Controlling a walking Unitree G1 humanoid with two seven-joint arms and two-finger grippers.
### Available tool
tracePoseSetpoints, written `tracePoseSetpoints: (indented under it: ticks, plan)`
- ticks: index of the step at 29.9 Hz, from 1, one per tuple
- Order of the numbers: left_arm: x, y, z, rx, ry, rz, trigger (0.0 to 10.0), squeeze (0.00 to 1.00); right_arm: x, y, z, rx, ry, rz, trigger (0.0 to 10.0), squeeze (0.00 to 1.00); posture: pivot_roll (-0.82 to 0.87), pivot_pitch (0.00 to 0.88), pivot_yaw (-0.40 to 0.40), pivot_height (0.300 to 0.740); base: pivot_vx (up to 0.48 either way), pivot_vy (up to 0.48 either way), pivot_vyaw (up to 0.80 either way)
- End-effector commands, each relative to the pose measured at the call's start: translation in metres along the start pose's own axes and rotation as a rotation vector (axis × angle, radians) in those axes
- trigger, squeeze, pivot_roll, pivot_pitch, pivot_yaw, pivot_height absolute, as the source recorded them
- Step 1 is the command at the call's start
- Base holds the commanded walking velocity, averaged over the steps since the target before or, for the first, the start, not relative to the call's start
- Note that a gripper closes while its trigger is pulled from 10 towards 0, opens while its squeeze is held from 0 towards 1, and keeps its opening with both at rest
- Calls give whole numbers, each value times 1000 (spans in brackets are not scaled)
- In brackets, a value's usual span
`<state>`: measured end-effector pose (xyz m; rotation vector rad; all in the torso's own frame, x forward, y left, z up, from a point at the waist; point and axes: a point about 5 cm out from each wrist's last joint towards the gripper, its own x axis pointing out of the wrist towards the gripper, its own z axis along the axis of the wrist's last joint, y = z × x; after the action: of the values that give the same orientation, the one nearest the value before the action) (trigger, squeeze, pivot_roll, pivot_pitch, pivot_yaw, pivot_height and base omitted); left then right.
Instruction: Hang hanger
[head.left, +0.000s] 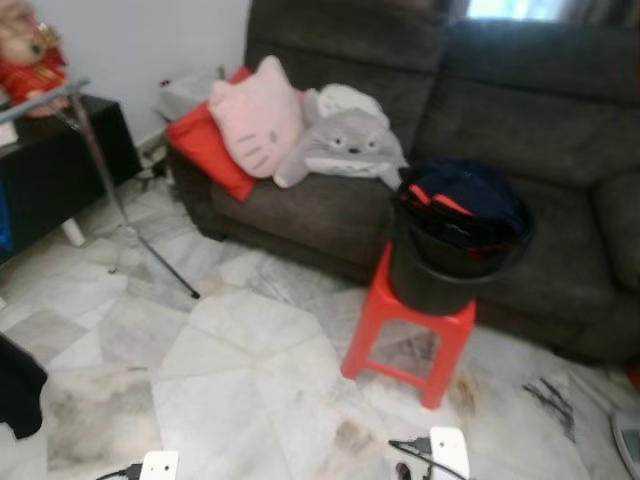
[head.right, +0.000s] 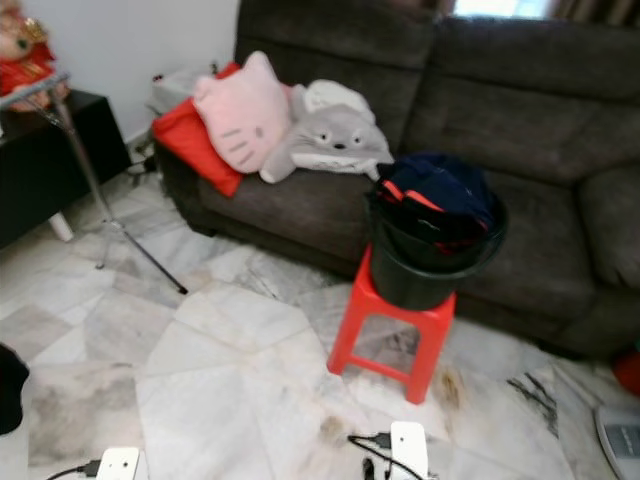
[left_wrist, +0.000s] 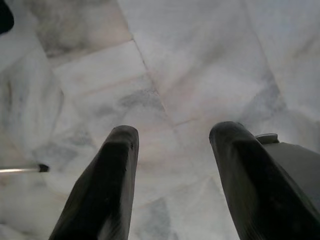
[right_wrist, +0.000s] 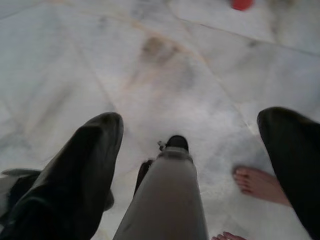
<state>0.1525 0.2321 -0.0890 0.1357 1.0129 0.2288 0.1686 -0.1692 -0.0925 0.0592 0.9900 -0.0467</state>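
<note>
A metal clothes rack (head.left: 100, 165) stands at the left, its thin pole slanting down to the marble floor beside a black cabinet (head.left: 50, 165). On a red stool (head.left: 400, 320) in front of the sofa sits a black bucket (head.left: 440, 270) piled with dark and red clothes (head.left: 470, 195). My left gripper (left_wrist: 175, 131) hangs open over bare floor tiles with nothing between its fingers. My right gripper (right_wrist: 192, 117) is also open and empty, pointing down at the floor past my own grey leg (right_wrist: 167, 195).
A dark grey sofa (head.left: 330, 200) holds a pink cat cushion (head.left: 258, 118), a grey plush (head.left: 345, 145) and a red cushion (head.left: 205, 145). A dark garment (head.left: 18, 385) hangs at the left edge. A person's bare foot (right_wrist: 260, 182) is close to my right side.
</note>
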Motion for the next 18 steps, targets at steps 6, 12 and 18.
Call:
tracePoseSetpoints:
  ticks: [6,12,18]
  plan:
    - [-1,-1,-8,14,22,-17,10000,0,-1,-6,-2,1,5,-19,10000,0,-32,0,13,740,0,0,-658]
    - [-1,1,-8,17,22,-18,10000,0,-1,-6,-2,-1,5,-14,10000,0,-32,0,13,740,0,0,-652]
    - [-1,1,-6,10,20,-21,10000,0,-1,-6,-3,-3,6,-13,10000,0,-29,0,13,740,0,0,-646]
